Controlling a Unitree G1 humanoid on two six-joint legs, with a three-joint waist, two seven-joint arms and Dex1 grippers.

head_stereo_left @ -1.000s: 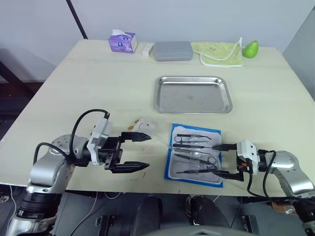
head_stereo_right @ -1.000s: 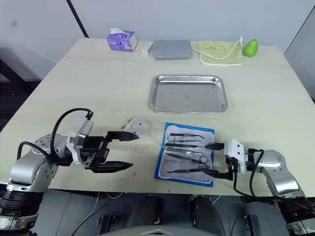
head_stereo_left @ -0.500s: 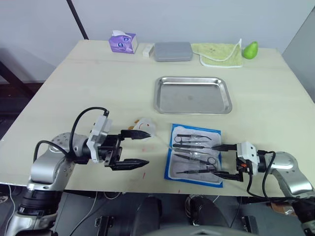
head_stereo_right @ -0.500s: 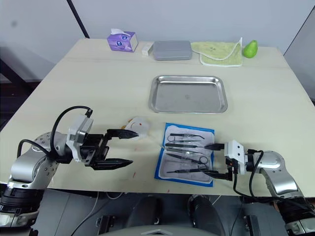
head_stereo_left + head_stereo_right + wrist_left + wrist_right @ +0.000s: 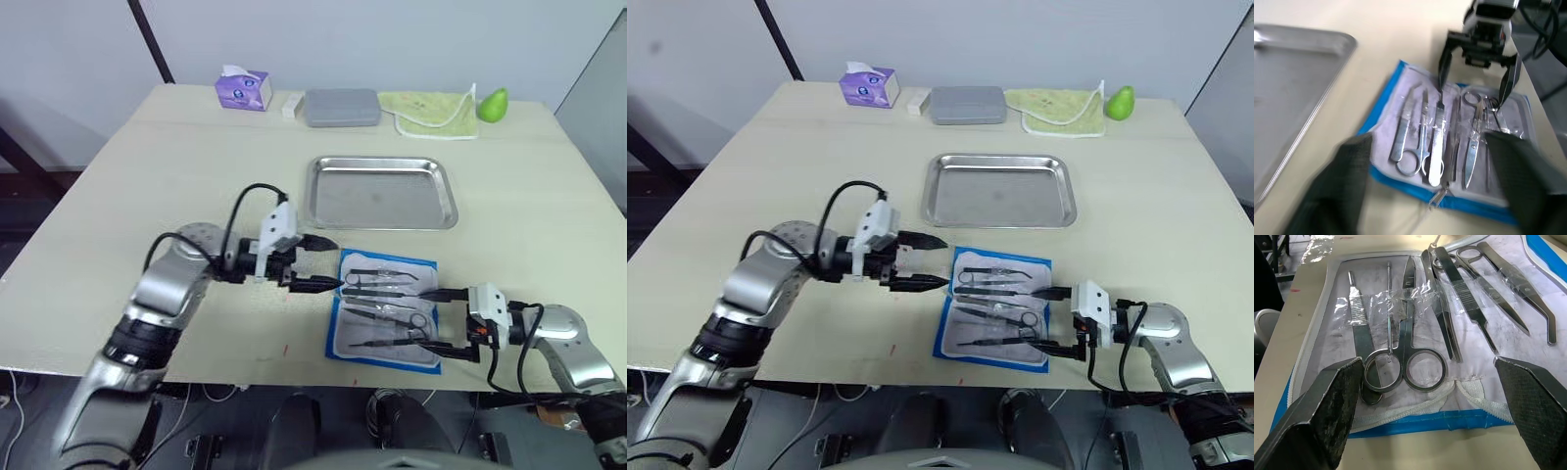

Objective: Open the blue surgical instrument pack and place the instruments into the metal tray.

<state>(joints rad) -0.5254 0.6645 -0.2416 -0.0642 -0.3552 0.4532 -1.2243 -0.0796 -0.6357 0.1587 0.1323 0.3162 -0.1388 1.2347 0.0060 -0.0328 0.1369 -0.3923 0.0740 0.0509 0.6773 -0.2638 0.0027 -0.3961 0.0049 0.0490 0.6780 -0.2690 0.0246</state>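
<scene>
The blue surgical instrument pack (image 5: 387,309) lies opened near the table's front edge, clear inner face up. Several instruments (image 5: 1436,142), scissors (image 5: 1410,350) and forceps among them, lie side by side on it. The metal tray (image 5: 382,191) sits just behind the pack, with nothing in it. My left gripper (image 5: 330,264) is open at the pack's left edge, fingers pointing at it, with nothing seen held. At the pack's right edge my right gripper (image 5: 438,318) is open, one finger toward each end of that edge.
Along the far edge stand a purple tissue box (image 5: 243,90), a small white block (image 5: 291,103), a grey rounded case (image 5: 341,107), a green cloth (image 5: 435,109) and a green pear (image 5: 495,101). The table's front edge runs close below the pack.
My left gripper has moved right and away from the front edge, up to the pack's left side, narrowing its opening. The right gripper has stayed put.
</scene>
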